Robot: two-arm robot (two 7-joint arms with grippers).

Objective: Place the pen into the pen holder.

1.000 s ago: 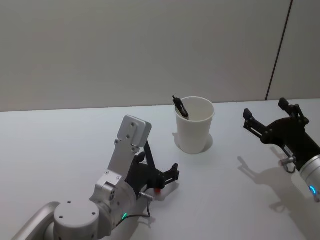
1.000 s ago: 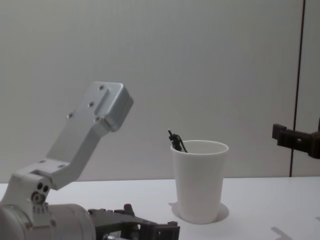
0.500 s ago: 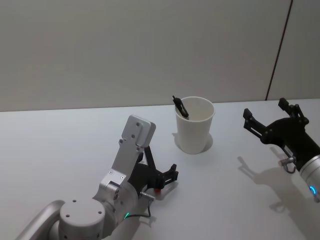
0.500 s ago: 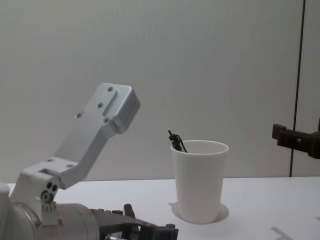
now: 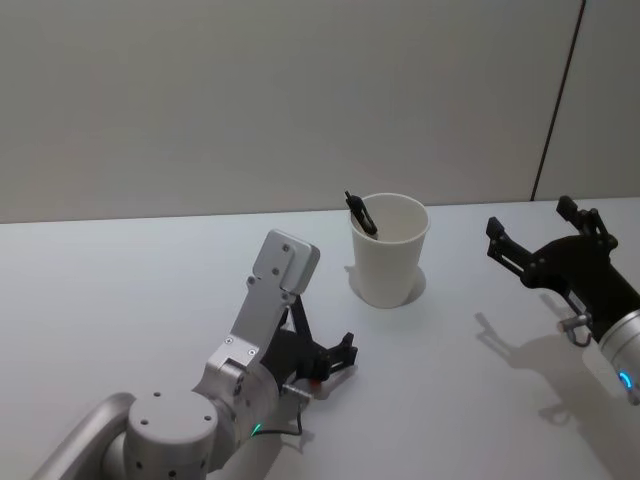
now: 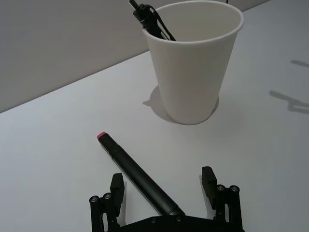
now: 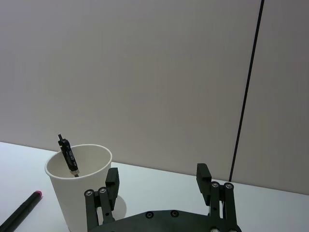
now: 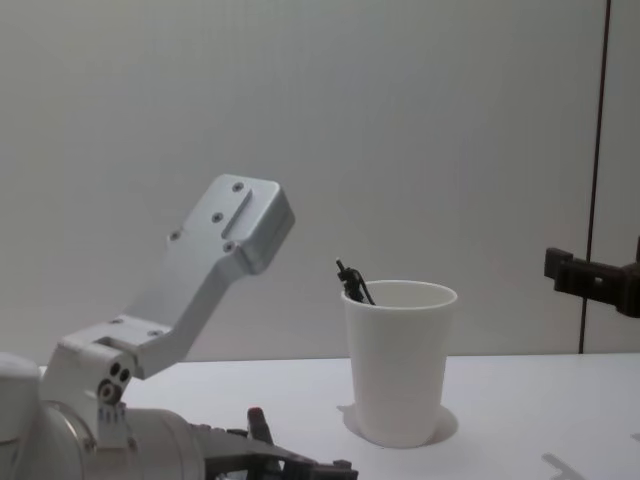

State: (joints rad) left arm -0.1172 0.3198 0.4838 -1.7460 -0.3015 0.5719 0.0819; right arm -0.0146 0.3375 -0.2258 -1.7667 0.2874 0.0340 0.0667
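Left end effector (image 6: 163,187): fingers spread wide, low over the table (image 6: 53,145), gripping nothing. The pen (image 6: 137,175) lies flat on the table between my two fingers, a dark barrel with its red end pointing away from my wrist. I can't tell if either finger touches it.

Beyond it, near but apart: the pen holder (image 6: 193,72), a white paper cup standing upright. A second dark pen (image 6: 150,20) leans inside against its rim.

Right end effector (image 5: 535,222): spread, holding nothing, raised off the table well to the holder's right.
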